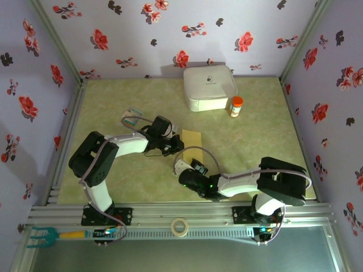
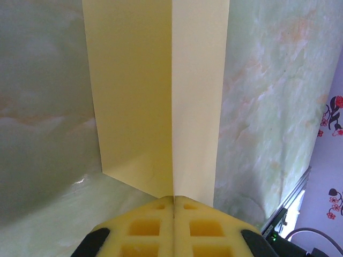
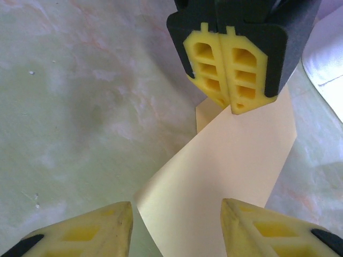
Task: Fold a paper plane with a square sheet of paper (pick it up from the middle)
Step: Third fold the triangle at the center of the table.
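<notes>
Worktop (image 1: 113,170) of pale green marbled surface, seen from above, with flowered walls on three sides. At the left, toward the back, lies a small teal-and-white card (image 1: 132,120). The left arm reaches in toward the middle. Its left tool (image 1: 174,148) is closed, with the yellow fingers pressed together on one end of the sheet of paper (image 1: 191,137).

The sheet lies near the centre of the worktop, just right of the left tool. It is bent along a single straight crease. In the left wrist view that crease lines up with the seam between the closed fingers and runs straight away from them, with a shaded half on its left and a brighter half on its right.

In the right wrist view the paper reads as a long strip. Its long axis stretches from the right tool (image 3: 177,225) up to the left tool, and its near corner is lifted off the surface. The right tool stands open, with its fingers on either side of the strip's near end and not touching it.

Farther right, at the back, sits a white box (image 1: 209,86), with an orange-capped bottle (image 1: 236,106) just beside it.
</notes>
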### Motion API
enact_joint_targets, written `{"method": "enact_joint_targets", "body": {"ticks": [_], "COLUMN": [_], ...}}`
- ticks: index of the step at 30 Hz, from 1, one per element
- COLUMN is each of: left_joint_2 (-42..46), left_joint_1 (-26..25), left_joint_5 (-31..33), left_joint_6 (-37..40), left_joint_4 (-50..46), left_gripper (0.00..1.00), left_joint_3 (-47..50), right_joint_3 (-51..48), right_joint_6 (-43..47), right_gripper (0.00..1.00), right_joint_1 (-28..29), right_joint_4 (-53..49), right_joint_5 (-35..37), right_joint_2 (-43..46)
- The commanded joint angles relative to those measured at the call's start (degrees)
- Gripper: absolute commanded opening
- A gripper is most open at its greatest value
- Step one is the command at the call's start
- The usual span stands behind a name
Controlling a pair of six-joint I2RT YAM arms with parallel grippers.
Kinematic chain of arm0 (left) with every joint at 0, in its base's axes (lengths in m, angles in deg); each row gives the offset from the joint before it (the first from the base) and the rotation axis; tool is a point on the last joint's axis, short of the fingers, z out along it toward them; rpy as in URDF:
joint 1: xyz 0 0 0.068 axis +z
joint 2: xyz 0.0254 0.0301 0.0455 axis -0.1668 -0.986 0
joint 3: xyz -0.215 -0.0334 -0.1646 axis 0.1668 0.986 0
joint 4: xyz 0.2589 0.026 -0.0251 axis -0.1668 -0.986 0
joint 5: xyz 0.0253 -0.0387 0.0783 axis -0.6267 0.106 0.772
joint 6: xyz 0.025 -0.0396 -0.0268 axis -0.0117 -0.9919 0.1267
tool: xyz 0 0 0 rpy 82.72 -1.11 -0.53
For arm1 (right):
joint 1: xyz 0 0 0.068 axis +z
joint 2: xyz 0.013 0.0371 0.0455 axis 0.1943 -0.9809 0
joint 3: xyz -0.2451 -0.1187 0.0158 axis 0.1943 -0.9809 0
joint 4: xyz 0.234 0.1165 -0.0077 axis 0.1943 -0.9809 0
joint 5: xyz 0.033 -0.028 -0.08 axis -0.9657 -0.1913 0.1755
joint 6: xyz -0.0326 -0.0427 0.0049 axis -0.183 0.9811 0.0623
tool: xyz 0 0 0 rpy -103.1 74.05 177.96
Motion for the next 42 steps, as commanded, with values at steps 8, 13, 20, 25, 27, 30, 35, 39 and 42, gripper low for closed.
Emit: {"method": "enact_joint_targets", "body": {"ticks": [8, 13, 20, 25, 27, 30, 35, 39, 42], "left_joint_2": [1.5, 1.6, 1.9, 1.9, 2.0, 1.9, 1.9, 2.0, 3.0], "left_joint_1": [0.5, 0.5, 0.5, 0.5, 0.5, 0.5, 0.6, 0.5, 0.6], "left_joint_5": [-0.8, -0.8, -0.8, -0.9, -0.9, -1.0, -0.9, -0.8, 1.0], "left_joint_6": [-0.1, -0.3, -0.6, -0.7, -0.6, -0.6, -0.6, -0.6, -0.7], "left_joint_4": [1.2, 1.7, 1.9, 2.1, 2.1, 2.1, 2.2, 2.0, 1.9], "left_gripper": [0.00, 0.00, 0.00, 0.00, 0.00, 0.00, 0.00, 0.00, 0.04], "left_joint_3": [1.0, 1.2, 1.4, 1.6, 1.6, 1.5, 1.5, 1.5, 2.2], "right_joint_3": [-0.4, -1.0, -0.8, 0.0, 0.0, 0.0, 0.0, 0.2, 0.8], "right_joint_6": [-0.6, -1.0, -2.0, -2.7, -2.9, -3.2, -3.2, -3.5, -5.3], "right_gripper": [0.34, 0.28, 0.22, 0.20, 0.19, 0.19, 0.10, 0.03, 0.01], "right_joint_1": [0.5, 0.5, 0.5, 0.5, 0.5, 0.5, 0.5, 0.4, -0.1], "right_joint_4": [1.1, 1.8, 1.4, 1.1, 1.2, 1.3, 1.4, 1.3, -0.6], "right_joint_5": [2.9, 3.8, 3.7, 4.1, 4.4, 4.6, 5.2, 4.9, 3.8], "right_joint_2": [2.4, 3.1, 1.9, 0.9, 0.8, 0.6, 0.7, 0.7, 1.2]}}
